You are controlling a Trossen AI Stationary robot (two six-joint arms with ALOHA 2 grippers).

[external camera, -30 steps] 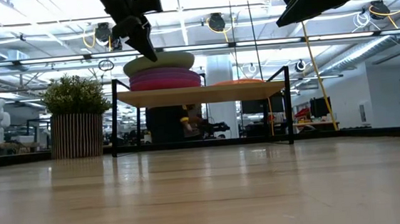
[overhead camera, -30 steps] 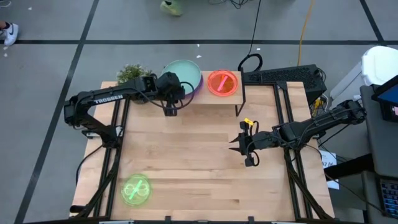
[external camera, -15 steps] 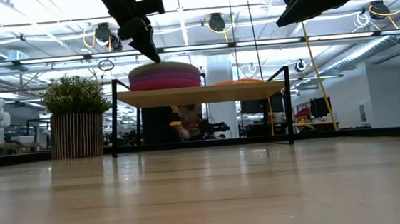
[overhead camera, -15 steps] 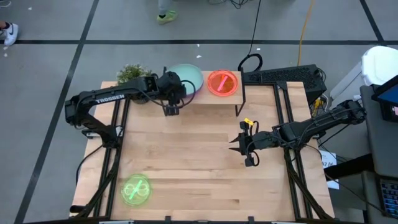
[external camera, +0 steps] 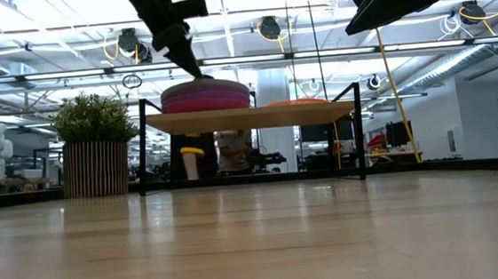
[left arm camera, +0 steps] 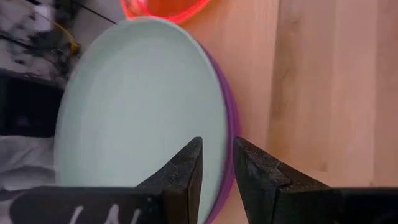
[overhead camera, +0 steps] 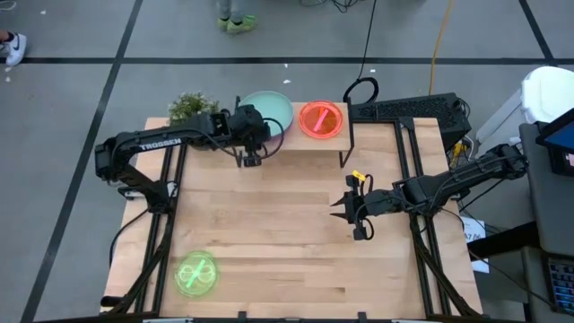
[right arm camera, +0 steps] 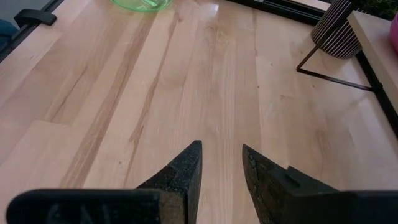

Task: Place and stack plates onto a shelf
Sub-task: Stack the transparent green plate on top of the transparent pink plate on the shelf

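Observation:
The shelf stands at the table's far edge. On its left part lies a stack of magenta and purple plates with a teal plate on top. An orange plate lies on its right part. A lime-green plate lies flat on the table near the near left corner. My left gripper is at the teal plate's near-left rim, its fingers a narrow gap apart. My right gripper hangs above the table's right part, slightly open and empty. My left gripper has the teal plate's rim running between its two fingers, one finger over the plate's top face and the other beyond the rim. The fingers slant down from the upper left. The plate lies flat on the stack.
A potted plant stands at the far left, beside the shelf. The shelf's black legs stand on the tabletop. A person moves in the room behind the table. Bare wood lies between the shelf and the green plate.
The teal plate was tilted up above the stack. It has come down and now lies flat on the stack. My left gripper has opened a little and hardly moved.

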